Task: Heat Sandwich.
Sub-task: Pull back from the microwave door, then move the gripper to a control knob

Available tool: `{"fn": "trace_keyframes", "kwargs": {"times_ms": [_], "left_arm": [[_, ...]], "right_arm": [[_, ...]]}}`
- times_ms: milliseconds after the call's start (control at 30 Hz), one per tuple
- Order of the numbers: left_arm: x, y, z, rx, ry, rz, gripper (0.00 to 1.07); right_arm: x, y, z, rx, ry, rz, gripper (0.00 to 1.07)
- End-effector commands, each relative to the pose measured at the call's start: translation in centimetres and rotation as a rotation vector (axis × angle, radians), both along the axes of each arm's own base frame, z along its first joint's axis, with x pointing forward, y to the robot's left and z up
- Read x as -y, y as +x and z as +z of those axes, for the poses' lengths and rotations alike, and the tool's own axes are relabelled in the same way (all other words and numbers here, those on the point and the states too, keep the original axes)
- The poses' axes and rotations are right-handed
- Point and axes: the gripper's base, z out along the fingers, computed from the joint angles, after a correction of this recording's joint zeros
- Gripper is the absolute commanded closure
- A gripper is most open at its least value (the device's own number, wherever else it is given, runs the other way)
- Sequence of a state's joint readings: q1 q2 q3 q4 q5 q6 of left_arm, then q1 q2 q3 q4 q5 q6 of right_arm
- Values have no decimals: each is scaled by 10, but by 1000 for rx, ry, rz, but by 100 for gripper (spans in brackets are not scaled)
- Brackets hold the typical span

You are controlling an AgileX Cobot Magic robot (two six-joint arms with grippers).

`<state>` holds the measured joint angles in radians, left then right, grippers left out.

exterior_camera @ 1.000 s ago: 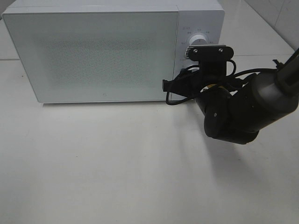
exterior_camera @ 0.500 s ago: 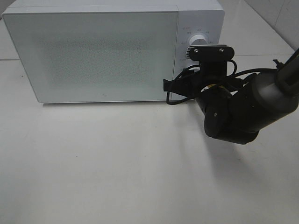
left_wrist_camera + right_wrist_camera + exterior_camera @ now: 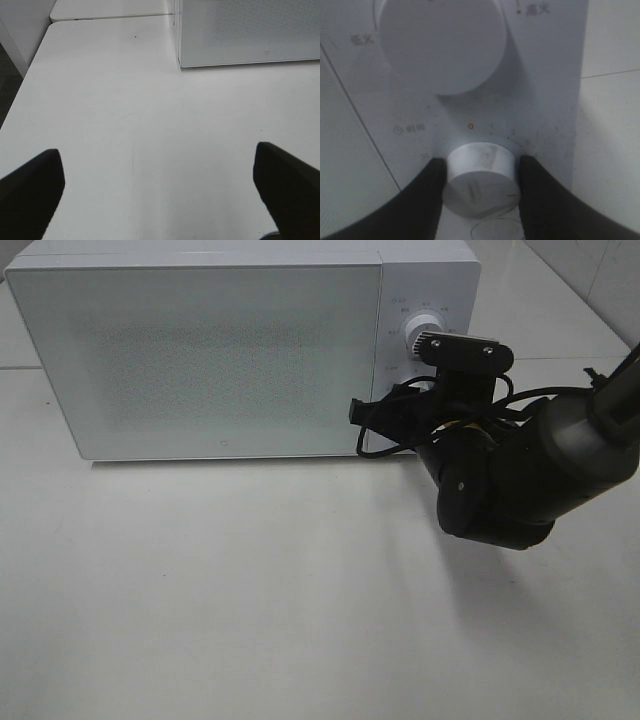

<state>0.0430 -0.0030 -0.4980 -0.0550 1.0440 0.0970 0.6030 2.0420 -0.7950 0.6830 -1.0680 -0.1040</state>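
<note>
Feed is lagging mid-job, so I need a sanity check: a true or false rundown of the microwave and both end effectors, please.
The microwave door is shut. True.
The right end effector grips the upper knob. False: it is closed on the lower knob; the upper knob is free.
The left end effector is open above the table. True.
A sandwich lies before the microwave. False: none is in view.

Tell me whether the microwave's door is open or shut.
Shut. The white microwave's frosted front door lies flush with the white control panel, with only a thin seam between them.
</note>
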Motion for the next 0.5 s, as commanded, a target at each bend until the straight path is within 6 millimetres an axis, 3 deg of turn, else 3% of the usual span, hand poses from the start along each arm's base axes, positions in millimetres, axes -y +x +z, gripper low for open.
{"fn": "trace_keyframes", "kwargs": {"times_ms": [33, 500], "left_arm": [[0, -3, -1, 32, -1, 4, 10], [0, -3, -1, 32, -1, 4, 10]], "right_arm": [[-3, 2, 11, 70, 141, -21, 99], [-7, 3, 18, 104, 626, -60, 104]]}}
